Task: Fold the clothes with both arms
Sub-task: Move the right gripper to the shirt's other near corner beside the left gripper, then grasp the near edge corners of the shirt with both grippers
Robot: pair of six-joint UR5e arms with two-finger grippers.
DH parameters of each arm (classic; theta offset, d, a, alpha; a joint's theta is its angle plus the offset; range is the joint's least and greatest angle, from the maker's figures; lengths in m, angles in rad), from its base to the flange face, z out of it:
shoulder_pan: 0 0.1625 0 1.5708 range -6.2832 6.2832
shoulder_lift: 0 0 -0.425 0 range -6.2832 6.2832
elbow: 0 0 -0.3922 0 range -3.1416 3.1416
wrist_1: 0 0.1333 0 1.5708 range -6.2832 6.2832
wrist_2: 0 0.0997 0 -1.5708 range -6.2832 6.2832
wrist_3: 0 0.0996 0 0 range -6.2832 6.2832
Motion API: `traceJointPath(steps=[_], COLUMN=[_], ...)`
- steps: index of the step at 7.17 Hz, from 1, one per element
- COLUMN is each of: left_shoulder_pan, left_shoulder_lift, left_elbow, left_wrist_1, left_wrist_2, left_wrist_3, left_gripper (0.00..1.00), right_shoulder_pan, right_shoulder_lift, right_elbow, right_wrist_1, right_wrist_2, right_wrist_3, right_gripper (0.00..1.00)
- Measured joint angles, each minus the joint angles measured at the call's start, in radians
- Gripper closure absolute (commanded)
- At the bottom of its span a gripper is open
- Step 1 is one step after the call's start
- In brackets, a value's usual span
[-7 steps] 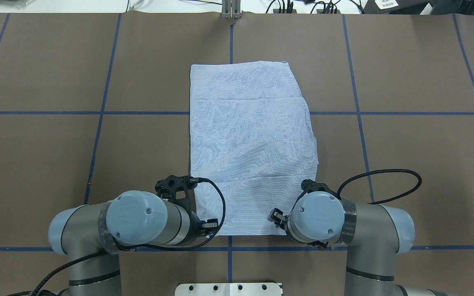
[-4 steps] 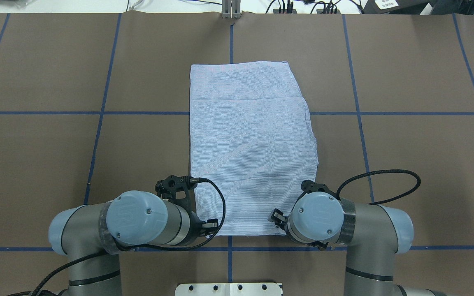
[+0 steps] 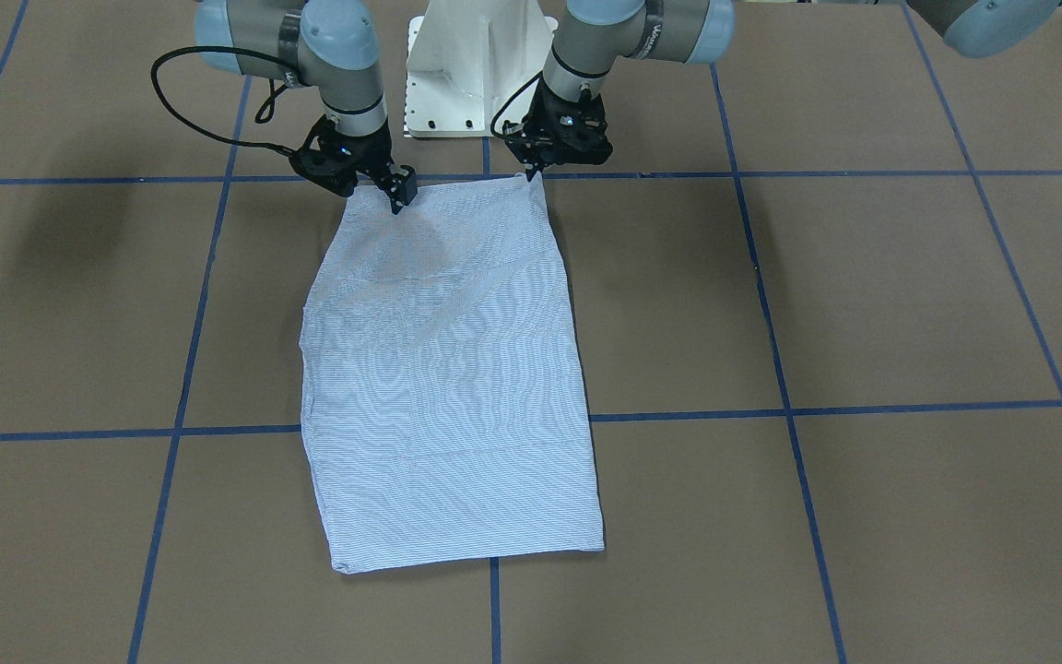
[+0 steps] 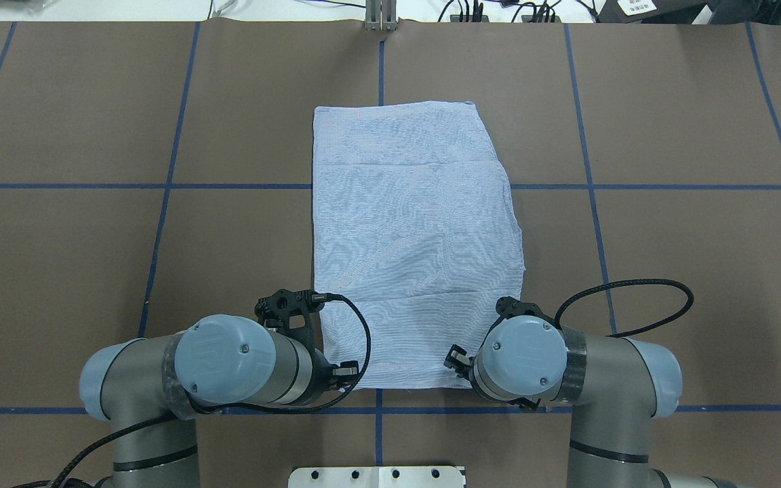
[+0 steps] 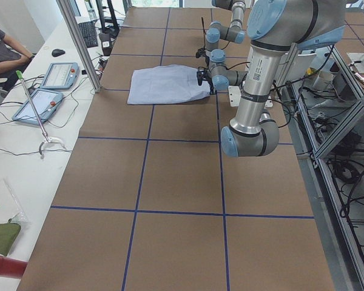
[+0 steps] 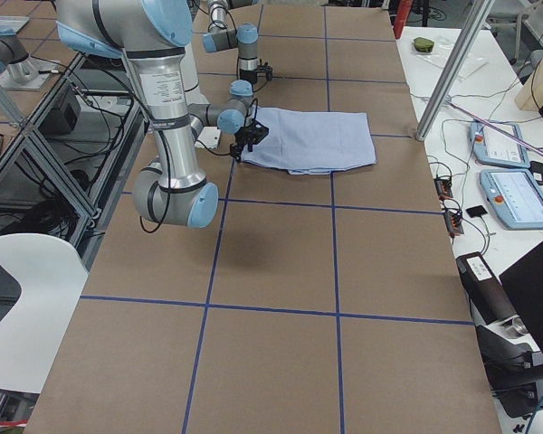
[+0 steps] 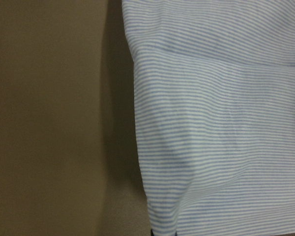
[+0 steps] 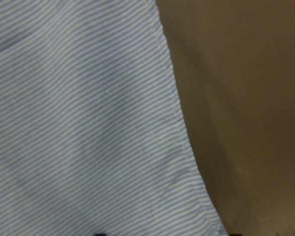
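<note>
Shirt (image 4: 411, 237) lies flat mid-table (image 4: 92, 237), folded into one long striped panel, with its long axis running away from the robot. Faint cross creases show. The side on the left arm's side is straight and the opposite side is wavy. The near hem sits just short of the blue tape line (image 4: 160, 411) in front of the white pedestal (image 3: 476, 65).

Left gripper (image 4: 346, 371): down at the near corner of the shirt on its own side. In the front-facing view its tips meet the cloth right at that corner (image 3: 528, 172). It is shut, pinching the cloth.

Right gripper (image 4: 456, 357): down at the near hem on the other side, a little in from that corner. In the front-facing view one black finger (image 3: 402, 192) rests on top of the fabric and the other is not visible. It is still apart, just starting to close.

Left wrist view: the shirt's edge runs top to bottom, with cloth (image 7: 221, 123) filling the right part and bare brown table on the left. The cloth bulges slightly near the bottom.

Right wrist view is mirrored: cloth (image 8: 78, 123) on the left, table on the right.

Side views: both grippers are low at the robot-side hem (image 5: 201, 79), and the rest of the panel lies untouched beyond them.
</note>
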Motion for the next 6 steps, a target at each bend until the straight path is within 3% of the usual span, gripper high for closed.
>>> traceJointPath(steps=[3, 6], left_shoulder_pan=[0.000, 0.000], left_shoulder_lift=[0.001, 0.000], left_elbow=[0.000, 0.002], left_wrist_1=[0.001, 0.001], left_wrist_2=[0.000, 0.000], left_wrist_3=[0.000, 0.000], left_gripper=[1.00, 1.00], right_shoulder_pan=[0.001, 0.016], right_shoulder_lift=[0.014, 0.026], right_elbow=[0.002, 0.006], right_wrist_1=[-0.005, -0.010], right_wrist_2=[-0.001, 0.004], right_wrist_3=[0.000, -0.001], right_gripper=[0.95, 1.00])
